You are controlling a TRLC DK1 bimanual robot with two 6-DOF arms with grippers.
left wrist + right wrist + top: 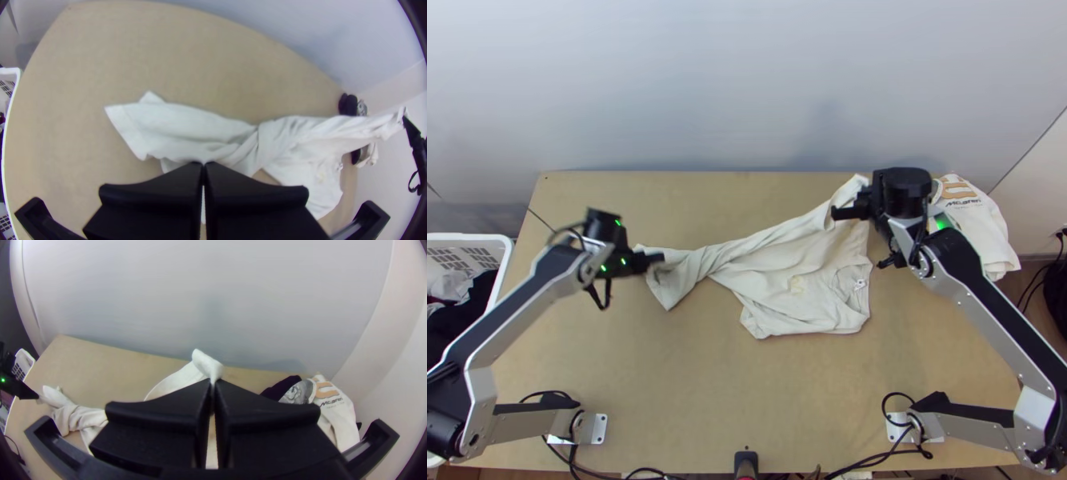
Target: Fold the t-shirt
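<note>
Behind the light wooden table (pixel 667 400), a plain pale grey wall (pixel 731 88) is seen, and on it a soft shadow (pixel 823 124) is cast. At the top view's right, a whiter wall part (pixel 1039 192) is divided from it by a slanting line. Brown floor (pixel 1011 292) is seen beside the table.

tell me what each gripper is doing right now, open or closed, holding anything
Left gripper: closed, holding the t-shirt.
Right gripper: closed, holding the t-shirt.
</note>
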